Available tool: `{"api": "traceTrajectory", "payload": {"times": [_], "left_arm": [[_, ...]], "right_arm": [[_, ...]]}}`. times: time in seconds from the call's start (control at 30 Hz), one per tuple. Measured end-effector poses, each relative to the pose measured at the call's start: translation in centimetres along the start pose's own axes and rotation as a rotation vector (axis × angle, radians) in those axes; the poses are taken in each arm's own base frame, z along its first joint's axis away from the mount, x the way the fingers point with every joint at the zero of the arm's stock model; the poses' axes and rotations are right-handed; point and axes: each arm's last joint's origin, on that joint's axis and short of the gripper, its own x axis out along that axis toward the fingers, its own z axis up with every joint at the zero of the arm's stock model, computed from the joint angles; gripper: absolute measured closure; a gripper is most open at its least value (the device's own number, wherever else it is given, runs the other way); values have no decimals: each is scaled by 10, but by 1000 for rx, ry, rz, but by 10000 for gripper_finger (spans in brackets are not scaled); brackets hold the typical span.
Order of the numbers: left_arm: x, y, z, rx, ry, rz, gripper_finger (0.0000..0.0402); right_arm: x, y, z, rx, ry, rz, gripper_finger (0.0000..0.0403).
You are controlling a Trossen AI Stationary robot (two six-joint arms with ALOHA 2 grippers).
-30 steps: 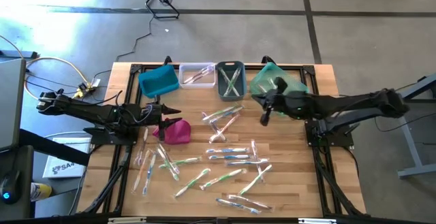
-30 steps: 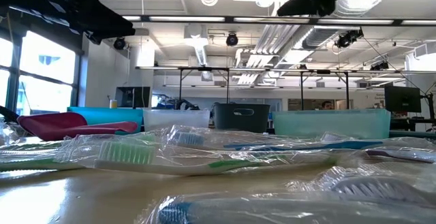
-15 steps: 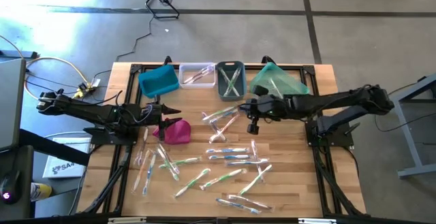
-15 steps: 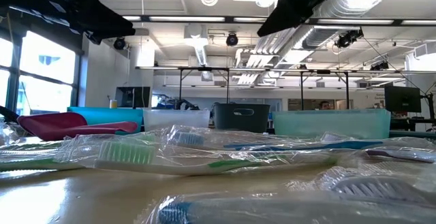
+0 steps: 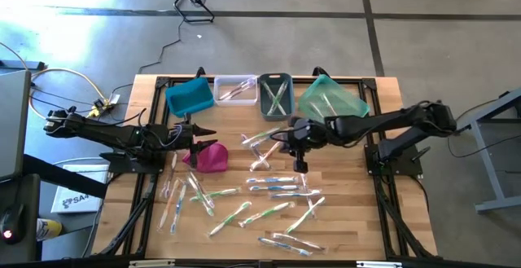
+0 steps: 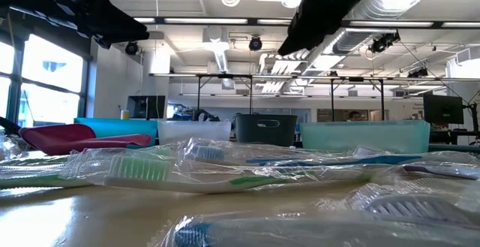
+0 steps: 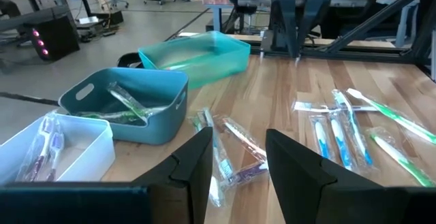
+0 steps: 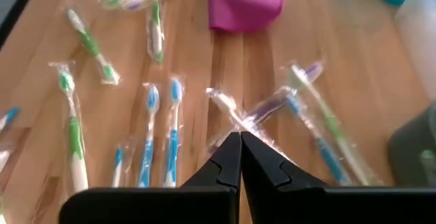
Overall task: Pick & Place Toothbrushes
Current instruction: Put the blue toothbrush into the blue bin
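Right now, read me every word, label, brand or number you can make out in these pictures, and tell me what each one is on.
"SA4", as far as it can be made out: dark letters on the flat white box on the floor left of the wooden table; its other print is too small to read.
Clear-wrapped toothbrushes: any print is too blurred to read.
Row of plastic bins: no labels visible.

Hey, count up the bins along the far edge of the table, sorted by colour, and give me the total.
blue bin: 1
white bin: 1
grey bin: 1
teal bin: 1
Total: 4
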Motion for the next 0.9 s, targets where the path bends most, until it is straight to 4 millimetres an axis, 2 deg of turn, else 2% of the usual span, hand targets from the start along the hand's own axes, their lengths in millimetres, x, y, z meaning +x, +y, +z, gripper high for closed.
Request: {"api": "traceTrajectory", "payload": {"times": [0.13,0.43,0.53,0.77,0.9], "left_arm": [[0,0,0,0,0,1,270],[0,0,0,0,1,1,270],[0,0,0,0,1,1,270],[0,0,0,0,1,1,270],[0,0,0,1,4,1,270]], "right_arm": [[14,0,-6,69,48,2,400],[38,14,-15,39,107,15,392],[44,20,-18,27,127,13,365],[58,36,-25,38,154,27,265],[66,43,-26,54,138,48,229]]}}
